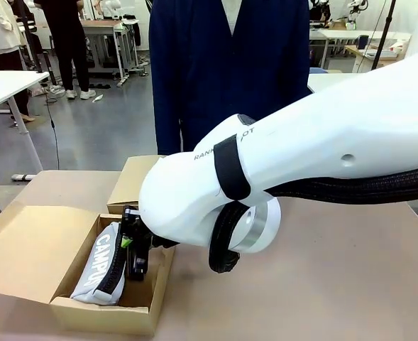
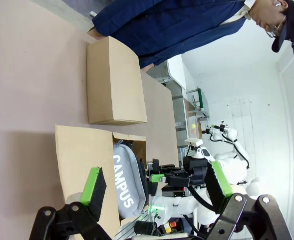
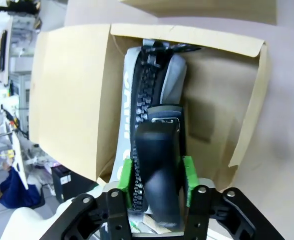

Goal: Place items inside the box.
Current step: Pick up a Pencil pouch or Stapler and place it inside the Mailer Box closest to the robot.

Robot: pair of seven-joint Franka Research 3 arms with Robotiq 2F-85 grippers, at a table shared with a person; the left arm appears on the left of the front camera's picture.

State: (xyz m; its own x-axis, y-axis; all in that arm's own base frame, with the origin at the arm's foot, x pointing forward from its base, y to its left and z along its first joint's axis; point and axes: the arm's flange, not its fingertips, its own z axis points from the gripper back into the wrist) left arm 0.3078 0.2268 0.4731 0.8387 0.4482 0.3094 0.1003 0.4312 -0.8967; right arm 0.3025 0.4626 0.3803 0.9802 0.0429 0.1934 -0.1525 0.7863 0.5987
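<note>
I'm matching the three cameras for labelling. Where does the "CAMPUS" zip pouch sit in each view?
Front view: "CAMPUS" zip pouch at lower left, lying in the open cardboard box.
Left wrist view: pouch at lower middle, print running down the picture, in the box.
Right wrist view: pouch at upper middle, zip towards the camera, beyond a black stapler.
Shared landmark: the cardboard box.

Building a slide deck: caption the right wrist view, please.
The right gripper, green pads flanking a black stapler, inside the cardboard box beside the CAMPUS pouch.
</note>
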